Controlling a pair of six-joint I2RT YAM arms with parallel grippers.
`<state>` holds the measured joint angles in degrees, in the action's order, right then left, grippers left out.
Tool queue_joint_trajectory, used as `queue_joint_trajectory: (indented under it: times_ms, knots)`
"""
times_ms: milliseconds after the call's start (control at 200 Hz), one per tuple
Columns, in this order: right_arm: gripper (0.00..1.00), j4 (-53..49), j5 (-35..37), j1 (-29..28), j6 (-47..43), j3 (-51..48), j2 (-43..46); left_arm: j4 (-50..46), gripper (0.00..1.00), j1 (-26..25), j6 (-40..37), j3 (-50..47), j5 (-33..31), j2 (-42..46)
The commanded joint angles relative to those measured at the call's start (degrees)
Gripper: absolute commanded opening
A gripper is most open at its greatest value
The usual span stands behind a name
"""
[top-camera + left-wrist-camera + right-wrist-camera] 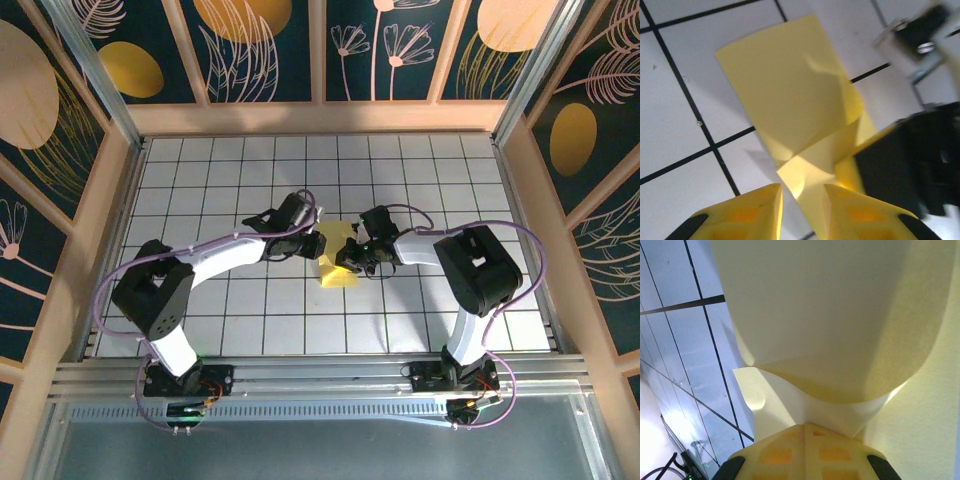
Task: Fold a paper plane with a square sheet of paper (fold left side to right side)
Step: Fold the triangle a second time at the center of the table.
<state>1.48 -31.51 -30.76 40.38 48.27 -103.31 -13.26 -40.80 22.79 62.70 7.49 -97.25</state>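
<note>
The square sheet of paper (338, 272) is pale yellow and lies folded over itself near the middle of the gridded table, partly lifted. In the right wrist view my right gripper (805, 427) is shut on the paper (825, 315), which curls up and away from the closed fingertips. My left gripper (802, 192) faces it from the left with its yellow fingers (755, 210) apart. A lower flap of the paper (785, 85) lies below that gap, not pinched. From above, the left gripper (318, 245) and the right gripper (352, 258) meet over the sheet.
The white tiled table (250, 180) has black grid lines and is fenced by wooden walls (120, 200) on three sides. A metal rail (320, 375) carries both arm bases at the near edge. The right arm's black wrist (910, 165) crowds the left gripper's right side.
</note>
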Motion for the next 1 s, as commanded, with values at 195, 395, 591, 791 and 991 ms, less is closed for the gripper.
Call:
queue_joint_trajectory:
  times_ms: [195, 395, 591, 791, 991]
  knots:
    - [0.00, -4.5, 3.7, -0.3, -1.5, -0.2, -0.8, 5.4, 0.18, 0.4, 16.6, -9.6, 18.9, 5.1]
    - [0.00, -4.5, 3.4, -0.3, -1.4, -0.2, -1.0, 8.1, 0.11, 0.4, 19.5, -12.2, 21.5, 3.3]
    - [0.00, -4.8, 3.5, -1.3, -1.6, 0.1, -1.2, 9.7, 0.08, 0.4, 18.4, -11.7, 23.5, 0.1]
    - [0.00, -5.1, 3.4, -1.3, -1.6, 0.2, -1.5, 9.8, 0.07, 0.4, 17.7, -10.1, 23.9, -3.0]
    - [0.00, -5.4, 3.3, -1.4, -1.7, 0.2, -1.6, 10.3, 0.07, 0.4, 17.5, -9.0, 24.0, -4.7]
